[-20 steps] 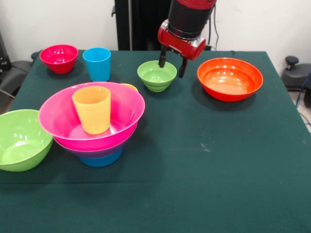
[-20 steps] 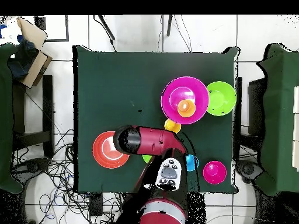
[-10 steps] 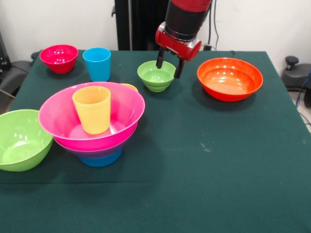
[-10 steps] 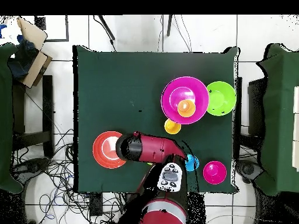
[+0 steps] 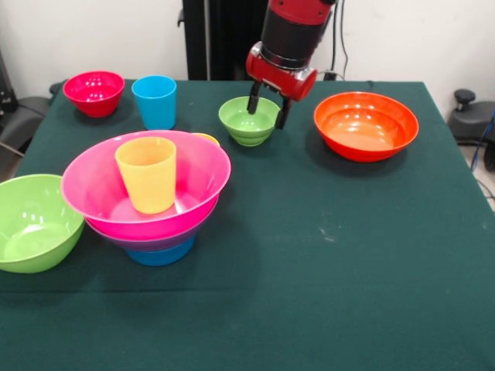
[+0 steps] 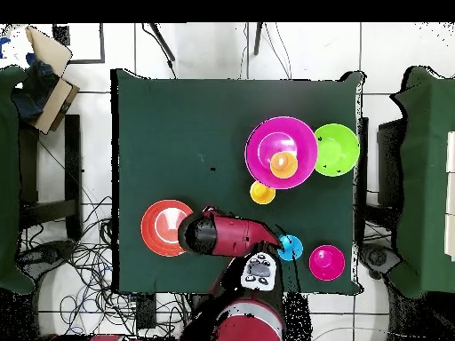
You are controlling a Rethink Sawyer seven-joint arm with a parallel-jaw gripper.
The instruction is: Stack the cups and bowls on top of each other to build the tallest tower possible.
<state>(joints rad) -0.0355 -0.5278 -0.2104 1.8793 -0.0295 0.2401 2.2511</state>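
Though arm (image 6: pixel 227 238) hides small green bowl (image 5: pixel 249 120) overhead, jaws spread.

small green bowl (image 5: pixel 249 120): in the overhead view hidden under the red and black arm (image 6: pixel 233 235).
pale yellow cup (image 5: pixel 206 138): in the front view only a sliver of rim shows behind the wide pink bowl (image 5: pixel 197 182).
purple bowl (image 5: pixel 128 239): only a thin band shows under the pink one.
mid blue bowl (image 5: pixel 160 253): just its base shows, at the pile's bottom.
big lime green bowl (image 5: pixel 31 222): its left part is cut off by the front view's edge.
sky blue cup (image 6: pixel 290 247): partly covered by the arm in the overhead view.
gripper (image 5: pixel 267 110): hidden in the overhead view.
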